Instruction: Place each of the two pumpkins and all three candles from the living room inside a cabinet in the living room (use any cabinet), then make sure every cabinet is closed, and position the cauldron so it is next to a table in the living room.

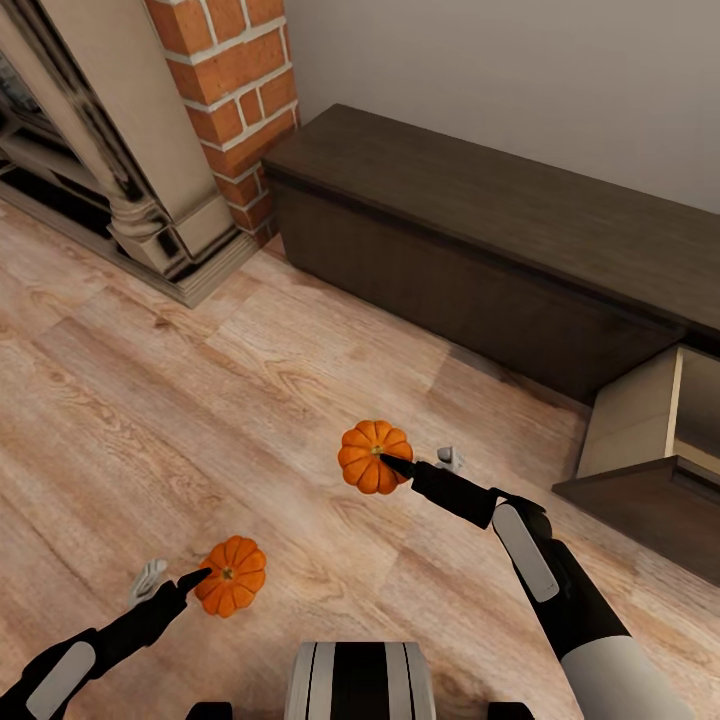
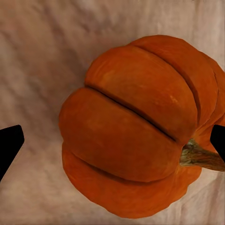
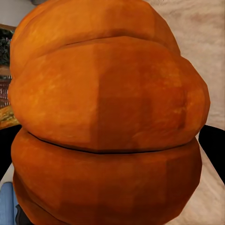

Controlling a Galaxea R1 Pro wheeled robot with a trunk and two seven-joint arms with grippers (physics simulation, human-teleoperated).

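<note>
My left gripper (image 1: 172,578) is low over the plank floor and is open around a small orange pumpkin (image 1: 232,575). In the left wrist view this pumpkin (image 2: 136,126) sits between the black fingertips (image 2: 9,147). My right gripper (image 1: 420,462) is shut on the second pumpkin (image 1: 373,456), held higher. In the right wrist view that pumpkin (image 3: 105,117) sits tight between both fingers. The long dark-brown cabinet (image 1: 450,250) runs along the far wall. One drawer (image 1: 640,415) at its right end stands pulled out, with a beige inside. The candles and cauldron are out of view.
A red brick chimney (image 1: 235,90) and a stone-coloured fireplace surround (image 1: 130,190) stand at the far left. The open drawer's dark front (image 1: 650,505) juts onto the floor at the right. Light wood floor (image 1: 200,400) lies between me and the cabinet.
</note>
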